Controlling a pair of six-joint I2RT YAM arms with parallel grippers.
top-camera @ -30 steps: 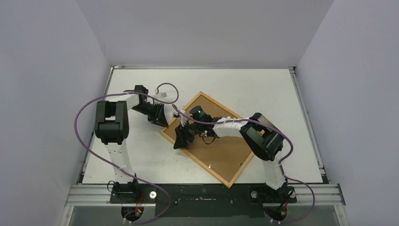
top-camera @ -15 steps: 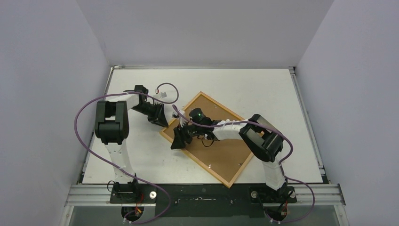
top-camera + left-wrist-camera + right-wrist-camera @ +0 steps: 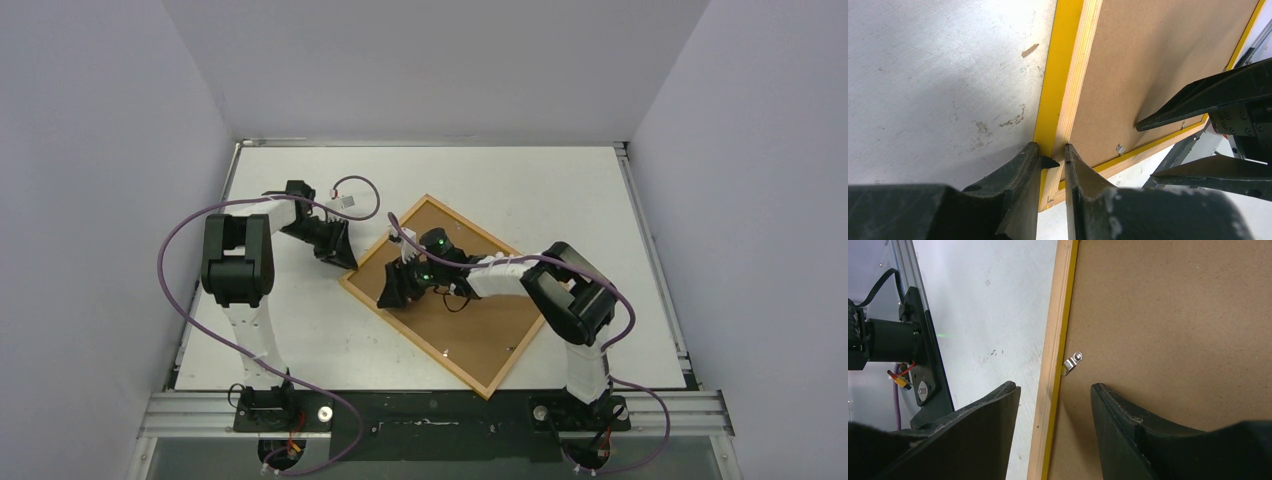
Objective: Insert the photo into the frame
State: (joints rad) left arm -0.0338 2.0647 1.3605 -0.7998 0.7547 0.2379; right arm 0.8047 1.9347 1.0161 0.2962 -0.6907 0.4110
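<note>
Jaws of the left gripper [image 3: 1052,156] pinch the frame [image 3: 1060,75] near its nine o'clock corner; right gripper [image 3: 1055,410] jaws stand spread by a metal clip [image 3: 1072,363].

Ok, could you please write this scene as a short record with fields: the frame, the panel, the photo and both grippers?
frame: lies on the table, pale wood back up
backing panel: brown fibreboard, sits inside the frame
metal clip: small, on the panel at the frame's rim
photo: not visible in any view
left gripper: shut on the frame's rim
right gripper: open, over the rim beside the clip, holding nothing
</note>
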